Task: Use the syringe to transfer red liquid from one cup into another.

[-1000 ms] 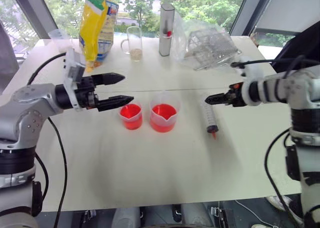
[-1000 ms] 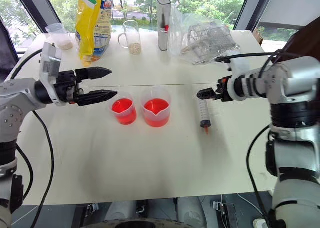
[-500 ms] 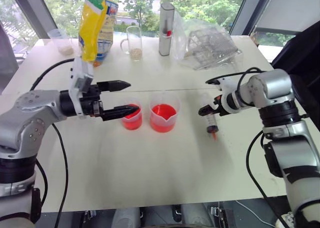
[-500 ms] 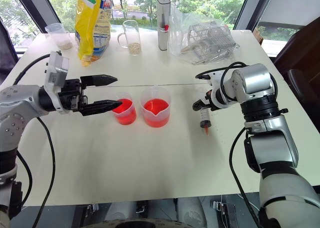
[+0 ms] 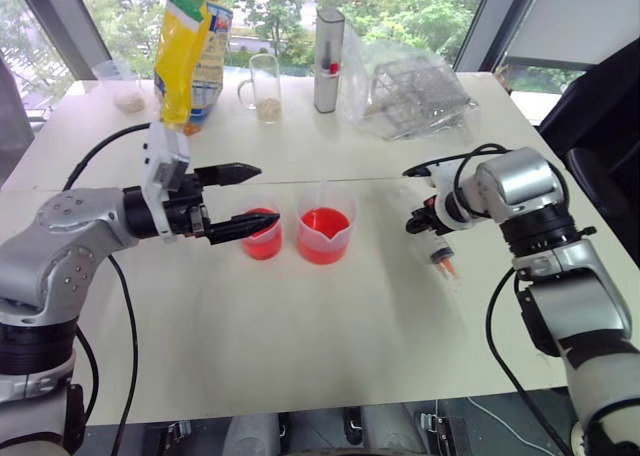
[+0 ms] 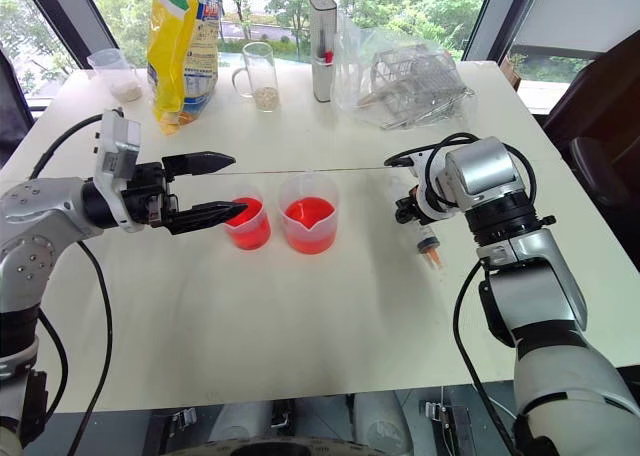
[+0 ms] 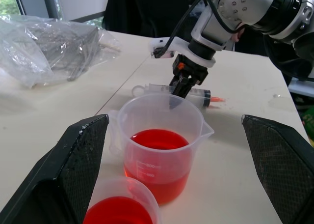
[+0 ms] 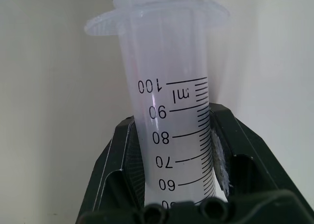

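The syringe lies on the white table, right of the cups, its orange tip toward me. My right gripper points down at it and is shut on its clear barrel; the right wrist view has the marked barrel clamped between both pads. The spouted cup holds red liquid at the table's middle. Just left of it, the smaller cup also holds red liquid. My left gripper hovers level over the smaller cup, open, holding nothing.
At the back of the table stand a yellow bag, a glass mug, a tall metal canister and a wire rack in a clear plastic bag. A small cup is at the back left.
My right gripper has come down onto the syringe and shut on its barrel. The left gripper has stayed open by the smaller cup.
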Available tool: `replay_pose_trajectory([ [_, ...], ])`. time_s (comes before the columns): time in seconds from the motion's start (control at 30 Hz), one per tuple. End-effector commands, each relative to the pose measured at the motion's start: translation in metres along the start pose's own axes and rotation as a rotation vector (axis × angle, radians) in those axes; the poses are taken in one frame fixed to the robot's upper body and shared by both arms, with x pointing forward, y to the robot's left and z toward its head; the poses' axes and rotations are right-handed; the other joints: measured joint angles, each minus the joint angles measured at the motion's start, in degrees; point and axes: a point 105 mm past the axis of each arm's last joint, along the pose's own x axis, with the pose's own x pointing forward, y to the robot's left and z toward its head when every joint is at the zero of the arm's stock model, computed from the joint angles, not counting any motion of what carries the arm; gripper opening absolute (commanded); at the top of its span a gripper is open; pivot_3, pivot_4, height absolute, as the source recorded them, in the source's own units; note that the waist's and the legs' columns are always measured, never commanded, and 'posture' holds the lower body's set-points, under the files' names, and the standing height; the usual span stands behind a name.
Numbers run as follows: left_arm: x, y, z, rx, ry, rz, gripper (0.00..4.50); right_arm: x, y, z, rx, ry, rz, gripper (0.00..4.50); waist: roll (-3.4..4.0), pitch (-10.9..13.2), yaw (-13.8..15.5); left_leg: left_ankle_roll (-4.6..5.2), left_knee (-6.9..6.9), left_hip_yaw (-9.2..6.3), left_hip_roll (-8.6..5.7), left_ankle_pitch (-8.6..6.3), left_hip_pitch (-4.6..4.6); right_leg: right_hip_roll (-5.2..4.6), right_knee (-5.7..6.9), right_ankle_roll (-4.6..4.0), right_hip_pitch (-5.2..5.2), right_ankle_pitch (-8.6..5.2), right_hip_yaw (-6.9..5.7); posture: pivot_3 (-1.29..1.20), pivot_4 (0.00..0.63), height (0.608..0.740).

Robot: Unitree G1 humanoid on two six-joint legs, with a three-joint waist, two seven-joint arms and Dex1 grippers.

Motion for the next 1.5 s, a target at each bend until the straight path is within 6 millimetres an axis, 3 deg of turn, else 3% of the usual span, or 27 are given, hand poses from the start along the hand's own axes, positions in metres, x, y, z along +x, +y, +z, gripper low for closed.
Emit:
replay_pose_trajectory([
  [0.03,-0.004,0.002,0.016,0.064,-0.028,0.013,4.5,-0.006,0.005,0.006,0.012,-0.037,0.031,1.42,0.0,0.0,0.01,-0.01,0.0,0.0,0.0,0.0,0.0,0.0,0.0,0.0,0.0,0.0,0.0,0.0,0.15,0.74],
  [0.17,-0.004,0.007,0.019,0.068,-0.026,0.013,4.5,-0.039,0.003,0.03,-0.089,-0.248,0.041,1.42,0.03,0.02,0.23,-0.01,0.0,-0.01,0.0,0.01,-0.07,0.0,0.01,0.0,-0.08,0.01,-0.01,0.0,0.15,0.74],
  [0.27,-0.005,0.013,0.022,0.076,-0.025,0.008,4.5,-0.082,0.011,0.06,-0.142,-0.507,0.106,1.42,0.05,0.03,0.42,-0.01,-0.01,-0.01,-0.02,0.0,-0.16,-0.04,0.01,0.01,-0.16,0.01,-0.01,0.0,0.15,0.74],
  [0.37,-0.005,0.019,0.028,0.086,-0.028,0.001,4.5,-0.145,0.028,0.088,-0.222,-0.875,0.188,1.42,0.05,0.03,0.45,0.0,-0.02,0.0,-0.03,0.0,-0.2,-0.03,-0.01,0.08,-0.2,0.05,-0.01,0.0,0.15,0.74],
  [0.5,-0.004,0.026,0.035,0.092,-0.042,-0.016,4.5,-0.198,0.062,0.086,-0.365,-1.195,0.33,1.42,0.04,0.02,0.42,0.0,-0.06,-0.01,-0.01,0.0,-0.19,0.0,-0.03,0.09,-0.18,0.05,-0.04,0.0,0.15,0.74],
  [0.6,-0.001,0.03,0.042,0.093,-0.051,-0.041,4.5,-0.213,0.086,0.076,-0.386,-1.322,0.509,1.42,0.03,0.02,0.39,-0.01,-0.05,-0.01,0.0,0.0,-0.14,0.0,-0.03,0.09,-0.12,0.05,-0.06,0.0,0.15,0.74],
  [0.73,0.003,0.033,0.051,0.09,-0.065,-0.072,4.5,-0.212,0.117,0.069,-0.393,-1.428,0.692,1.42,0.03,0.02,0.37,-0.01,-0.02,-0.02,-0.01,0.0,-0.12,-0.01,-0.02,0.11,-0.08,0.06,-0.07,0.0,0.15,0.74],
  [0.9,0.006,0.034,0.058,0.101,-0.061,-0.105,4.5,-0.177,0.138,0.072,-0.39,-1.443,0.712,1.42,0.04,0.02,0.3,-0.01,-0.02,-0.02,-0.03,0.01,-0.08,0.0,0.01,0.11,-0.06,0.06,-0.06,0.0,0.15,0.74],
  [1.03,0.009,0.033,0.065,0.107,-0.074,-0.133,4.5,-0.151,0.146,0.071,-0.384,-1.434,0.714,1.42,0.04,0.02,0.38,-0.01,-0.01,-0.03,-0.03,0.01,-0.1,0.0,0.02,0.11,-0.07,0.06,-0.06,0.0,0.15,0.74],
  [1.2,0.021,0.031,0.076,0.12,-0.102,-0.17,4.5,-0.099,0.152,0.05,-0.415,-1.361,0.665,1.42,0.03,0.02,0.49,-0.01,0.0,-0.04,-0.06,0.01,-0.08,-0.01,-0.01,0.11,-0.02,0.06,-0.07,0.0,0.15,0.74],
  [1.5,0.032,0.03,0.08,0.112,-0.116,-0.202,4.5,-0.072,0.152,0.035,-0.409,-1.333,0.615,1.42,0.04,0.02,0.17,-0.11,0.01,-0.08,-0.01,0.06,-0.05,0.09,0.08,0.1,-0.05,0.05,-0.05,0.0,0.15,0.74],
])
